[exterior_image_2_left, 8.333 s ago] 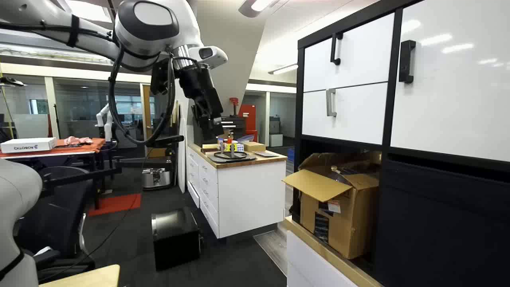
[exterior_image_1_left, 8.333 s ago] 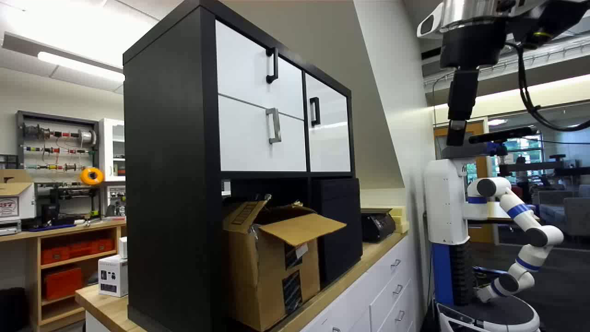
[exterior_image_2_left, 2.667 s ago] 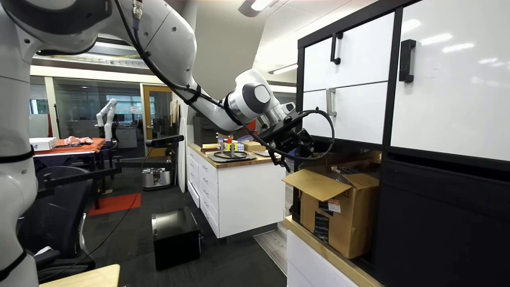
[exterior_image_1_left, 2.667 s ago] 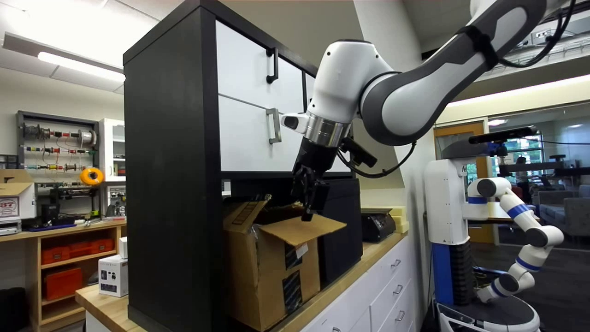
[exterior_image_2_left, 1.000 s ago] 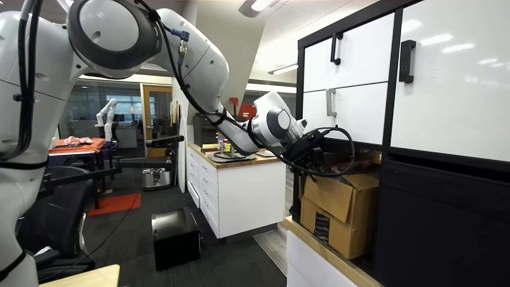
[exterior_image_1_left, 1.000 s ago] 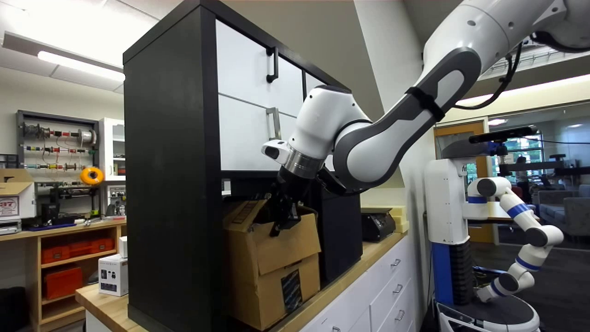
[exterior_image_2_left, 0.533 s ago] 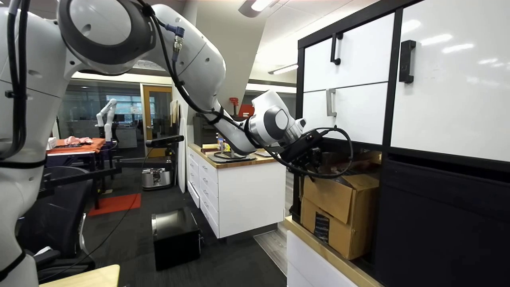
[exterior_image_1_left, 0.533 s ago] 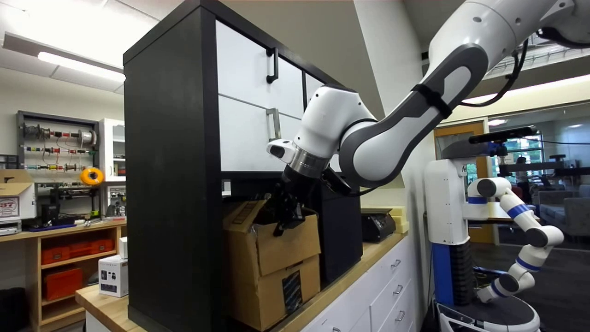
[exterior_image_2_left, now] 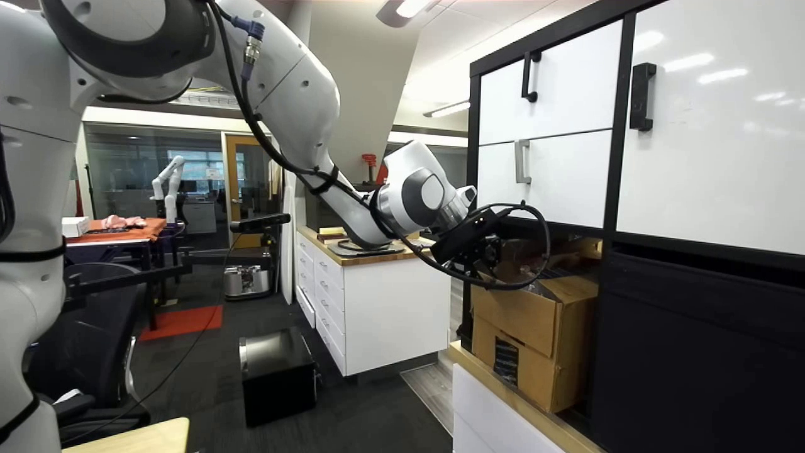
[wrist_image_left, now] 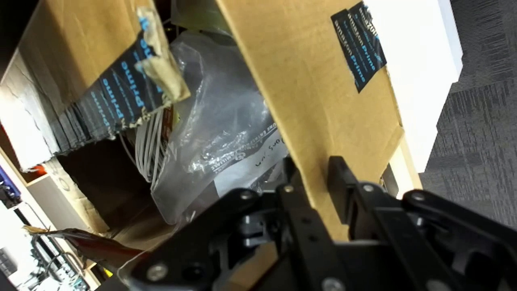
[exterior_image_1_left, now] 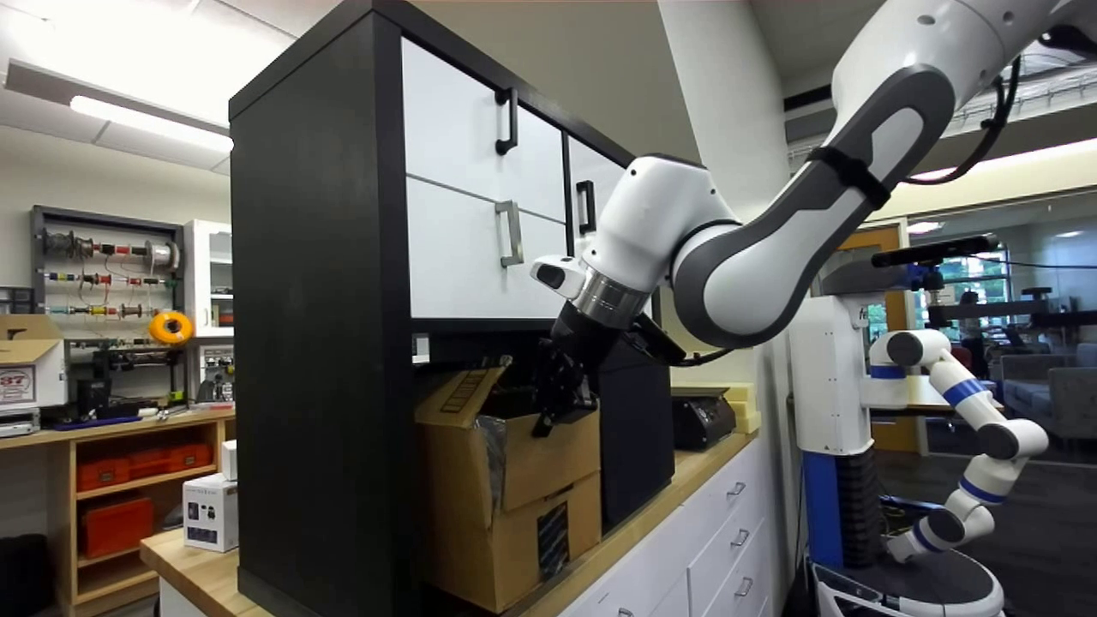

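A brown cardboard box [exterior_image_1_left: 548, 463] with open flaps stands in the low compartment of a black cabinet, in both exterior views. My gripper [wrist_image_left: 312, 171] comes down over its front rim, one finger inside the box and one outside. In the wrist view the jaws are shut on the front wall [wrist_image_left: 299, 105], which runs between the fingers; a flap hangs folded down outside. Inside the box lie a clear plastic bag [wrist_image_left: 226, 109] with a white label and a bundle of white cable [wrist_image_left: 149, 145]. A torn side flap [wrist_image_left: 121, 89] with printed tape stands up at the left.
The black cabinet [exterior_image_1_left: 317, 300] has white doors with handles above the box, one of them silver [exterior_image_1_left: 511, 233]. A dark fabric bin [exterior_image_2_left: 698, 352] fills the neighbouring compartment. Below runs a wooden counter edge [exterior_image_2_left: 522, 393] over white drawers. A white mobile robot [exterior_image_1_left: 831, 377] stands behind.
Earlier the arm reached the box and its front flap folded down. Over the last half second my gripper has drawn back outward, and the box has shifted and turned slightly with it.
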Controlling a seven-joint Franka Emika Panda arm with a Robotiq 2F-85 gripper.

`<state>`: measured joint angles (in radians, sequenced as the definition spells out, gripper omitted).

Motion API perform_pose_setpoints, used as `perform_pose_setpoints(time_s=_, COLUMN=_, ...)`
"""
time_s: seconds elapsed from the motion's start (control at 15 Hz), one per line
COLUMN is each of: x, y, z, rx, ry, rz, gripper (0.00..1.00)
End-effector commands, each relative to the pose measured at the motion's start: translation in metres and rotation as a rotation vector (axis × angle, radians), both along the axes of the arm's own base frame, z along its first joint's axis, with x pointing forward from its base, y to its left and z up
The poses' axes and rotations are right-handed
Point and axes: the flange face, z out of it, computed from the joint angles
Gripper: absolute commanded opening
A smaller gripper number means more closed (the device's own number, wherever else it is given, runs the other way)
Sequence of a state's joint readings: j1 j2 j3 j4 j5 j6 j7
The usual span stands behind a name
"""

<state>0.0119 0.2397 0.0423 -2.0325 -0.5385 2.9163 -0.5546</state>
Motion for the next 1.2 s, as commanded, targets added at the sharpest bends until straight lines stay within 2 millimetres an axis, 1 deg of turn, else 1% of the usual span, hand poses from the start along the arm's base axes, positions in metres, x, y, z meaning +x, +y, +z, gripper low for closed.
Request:
perform_pose_setpoints(time_s=0.0, x=-0.045, y=-0.015, z=0.015, rx=0.020, ry=-0.018, rz=-0.015, gripper=0.06)
perform_pose_setpoints(time_s=0.6, x=-0.110, y=-0.021, z=0.021, rx=0.018, ry=0.017, rz=-0.020, gripper=0.06)
perform_pose_setpoints(time_s=0.8, x=-0.132, y=-0.022, z=0.020, rx=0.012, ry=0.036, rz=-0.029, gripper=0.06)
perform_pose_setpoints(time_s=1.13, x=-0.159, y=-0.027, z=0.021, rx=0.010, ry=0.046, rz=-0.050, gripper=0.06)
